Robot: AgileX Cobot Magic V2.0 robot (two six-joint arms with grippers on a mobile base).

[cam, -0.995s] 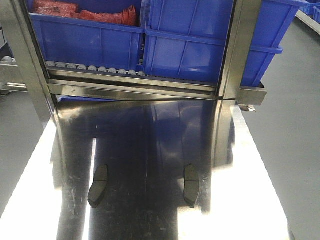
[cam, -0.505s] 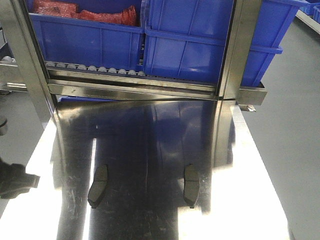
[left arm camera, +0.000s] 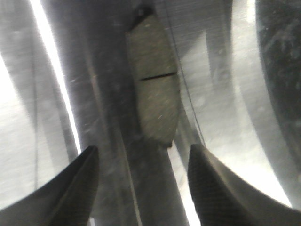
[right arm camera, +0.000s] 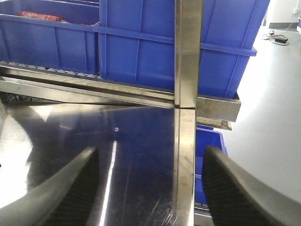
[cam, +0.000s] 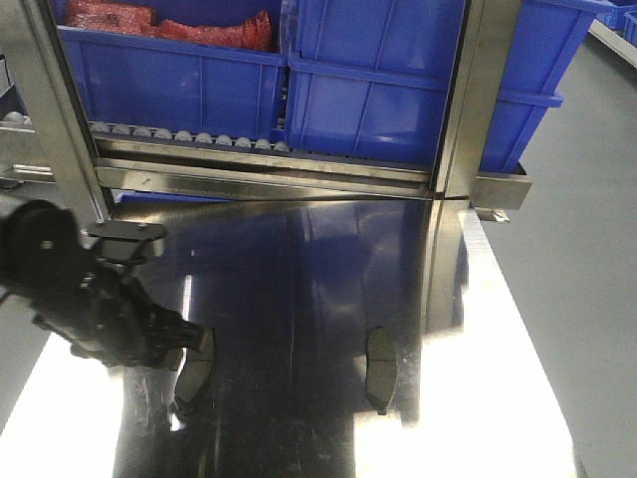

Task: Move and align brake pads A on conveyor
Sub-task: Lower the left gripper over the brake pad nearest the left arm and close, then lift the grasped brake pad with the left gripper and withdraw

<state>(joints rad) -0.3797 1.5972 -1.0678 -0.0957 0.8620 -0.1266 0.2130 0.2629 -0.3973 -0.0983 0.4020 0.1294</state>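
Note:
Two brake pads A lie on the shiny steel table (cam: 299,259): the left pad (cam: 195,376) and the right pad (cam: 380,366), both dark grey with their long sides running away from me. My left arm (cam: 90,299) reaches in from the left and covers part of the far end of the left pad. In the left wrist view that pad (left arm camera: 155,80), with a thin groove across its middle, lies just ahead of my left gripper (left arm camera: 143,150), which is open and empty. My right gripper (right arm camera: 151,153) is open and empty over the table's right edge. The conveyor is this steel table.
A steel roller rack (cam: 269,164) with blue bins (cam: 378,90) stands at the table's far end, and its upright post (right arm camera: 188,52) rises ahead of my right gripper. Another blue bin (right arm camera: 209,146) sits below the table's right edge. Grey floor (cam: 587,299) lies to the right.
My left arm has swung in from the left edge of the front view and now hangs over the left brake pad. Neither pad has moved.

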